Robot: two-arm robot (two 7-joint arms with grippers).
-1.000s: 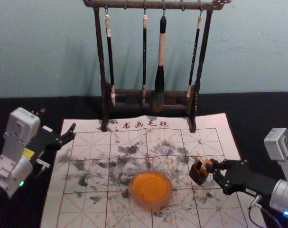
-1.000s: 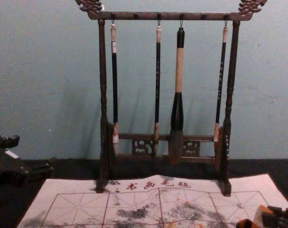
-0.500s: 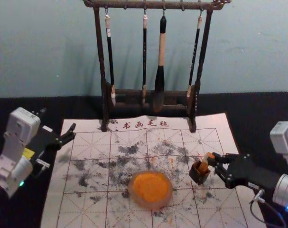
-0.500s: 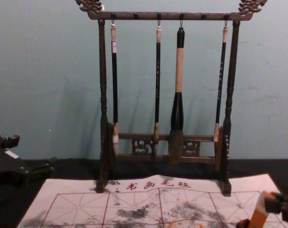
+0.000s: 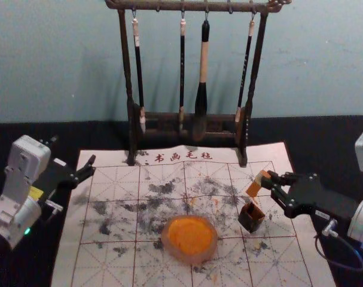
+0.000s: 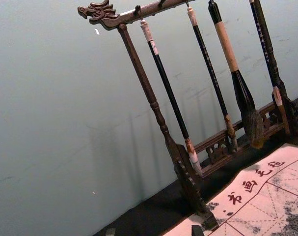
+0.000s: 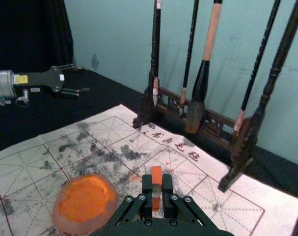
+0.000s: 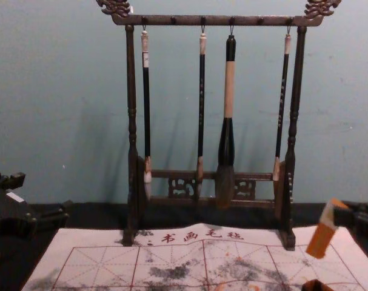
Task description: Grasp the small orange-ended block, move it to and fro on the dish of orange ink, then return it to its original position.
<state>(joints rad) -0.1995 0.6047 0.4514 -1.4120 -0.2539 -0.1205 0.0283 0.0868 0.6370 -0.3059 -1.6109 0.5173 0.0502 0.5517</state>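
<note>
Head view: has orange-ended block (image 5: 253, 188) clamped in R gripper (image 5: 268, 179) over mat (image 5: 278, 156) nr R edge, L gripper (image 5: 92, 167) parked, fingers apart, at L edge; prob. past grasp, needs lowering onto ink dish (image 5: 165, 240) next.

Tally: brushes (image 5: 203, 84), four. Rack (image 5: 169, 5), one. Mat (image 5: 67, 239), one. Dish (image 5: 196, 259), one. Block (image 5: 254, 186), one. Box (image 5: 250, 219), one. Desk (image 5: 325, 137), one. Left tool (image 5: 92, 165), one; right tool (image 5: 268, 179), one; two together.
</note>
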